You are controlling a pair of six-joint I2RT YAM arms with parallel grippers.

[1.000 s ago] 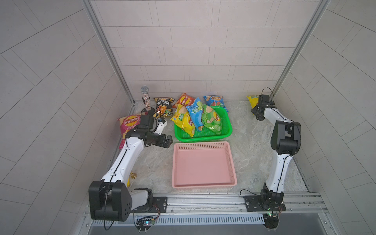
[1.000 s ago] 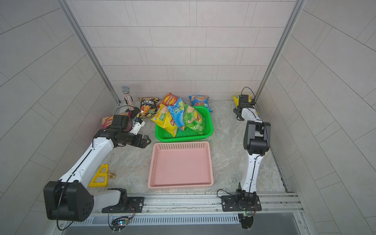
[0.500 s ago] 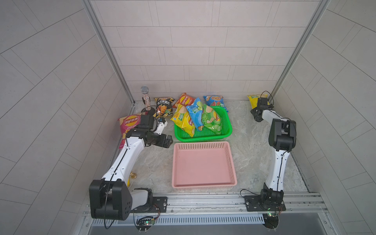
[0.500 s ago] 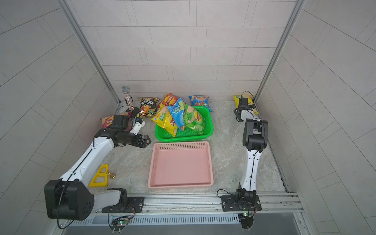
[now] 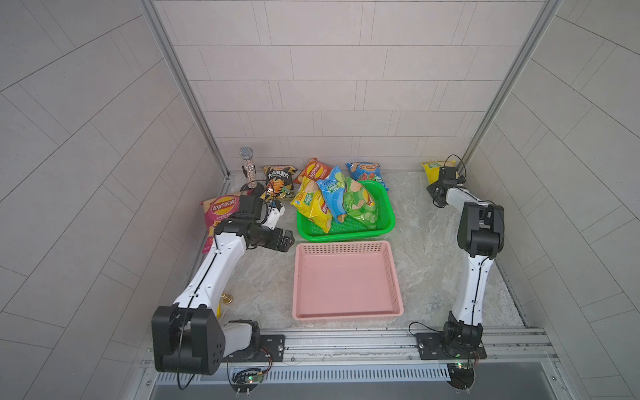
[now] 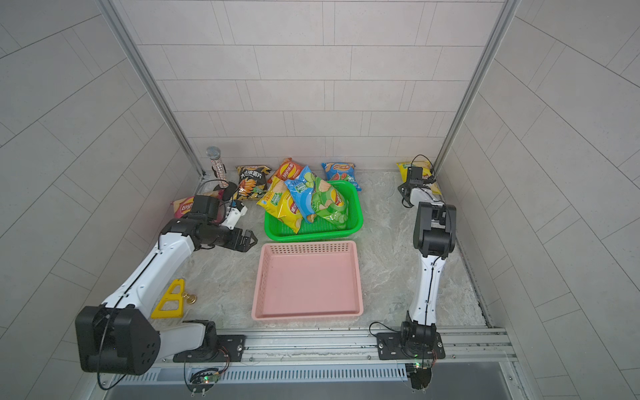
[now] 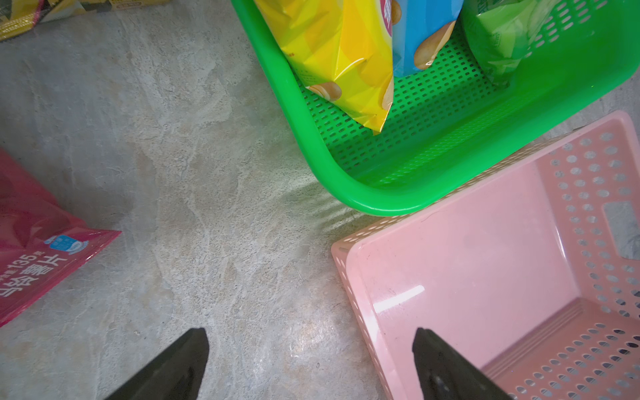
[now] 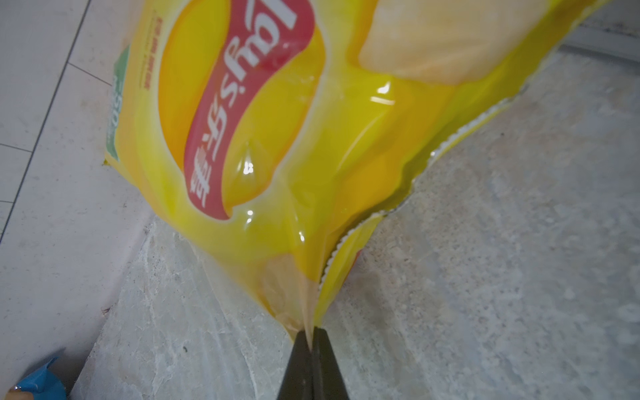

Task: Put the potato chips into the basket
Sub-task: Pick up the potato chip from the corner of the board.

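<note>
Potato chips: a glossy yellow Lay's bag [image 8: 277,138] stands in the far right corner against the tiled wall. One crimped edge is pinched between the closed fingers of the right gripper [image 8: 312,333]. A second yellow bag [image 5: 311,211], a blue bag [image 5: 332,197] and a green bag [image 5: 360,204] lie in the green perforated plastic basket [image 5: 346,237]. The left gripper [image 7: 310,334] hangs with fingers wide apart and empty, beside the pink perforated plastic basket [image 5: 346,314]. A magenta bag [image 5: 221,207] lies near the left wall.
</note>
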